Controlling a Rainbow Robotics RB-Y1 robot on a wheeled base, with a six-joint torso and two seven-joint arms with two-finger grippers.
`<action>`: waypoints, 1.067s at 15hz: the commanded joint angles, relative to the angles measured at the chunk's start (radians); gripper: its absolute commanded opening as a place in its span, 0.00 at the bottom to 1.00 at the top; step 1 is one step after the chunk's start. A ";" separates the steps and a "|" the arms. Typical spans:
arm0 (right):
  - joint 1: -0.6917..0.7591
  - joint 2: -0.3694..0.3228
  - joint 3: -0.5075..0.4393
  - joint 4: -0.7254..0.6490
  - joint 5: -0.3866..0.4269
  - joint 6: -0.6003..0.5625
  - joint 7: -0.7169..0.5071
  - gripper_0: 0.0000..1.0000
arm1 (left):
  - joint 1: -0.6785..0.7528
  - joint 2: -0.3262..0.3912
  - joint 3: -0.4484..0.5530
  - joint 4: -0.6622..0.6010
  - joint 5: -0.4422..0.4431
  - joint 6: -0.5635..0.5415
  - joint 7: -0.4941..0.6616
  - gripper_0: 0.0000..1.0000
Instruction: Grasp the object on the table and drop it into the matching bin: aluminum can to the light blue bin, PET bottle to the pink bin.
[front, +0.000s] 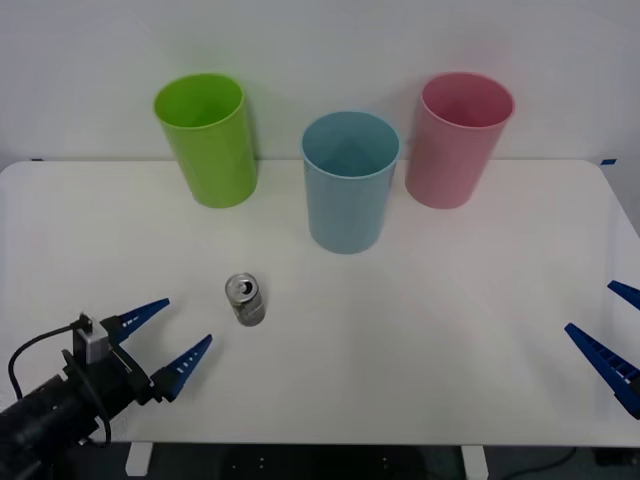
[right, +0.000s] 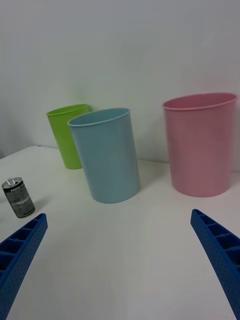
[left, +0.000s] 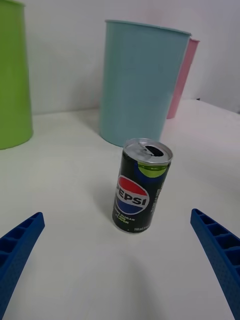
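Near-left of the light blue bin (front: 350, 180), aluminum can (front: 245, 299) upright on bench (front: 430, 330). Left hand (front: 172, 340) spread, lined up to straddle it; right hand (front: 612, 330) spread, idle far right.

Readable text: one brand name, on the aluminum can (left: 142, 187).
"PEPSI" runs in dark capitals across the red, white and blue globe logo on its dark side; the small lines of print just below that logo are too fine to read.
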 joint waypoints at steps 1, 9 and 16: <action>0.000 0.000 0.000 0.000 0.000 0.000 0.000 1.00 | -0.052 -0.022 -0.016 0.057 -0.013 0.001 -0.021 1.00; 0.000 0.000 0.000 0.000 0.000 0.000 0.000 1.00 | -0.126 -0.092 -0.008 0.084 -0.154 0.024 -0.042 1.00; 0.000 0.000 0.000 0.000 0.000 0.000 0.000 1.00 | -0.193 -0.117 -0.010 0.160 -0.191 0.038 -0.076 1.00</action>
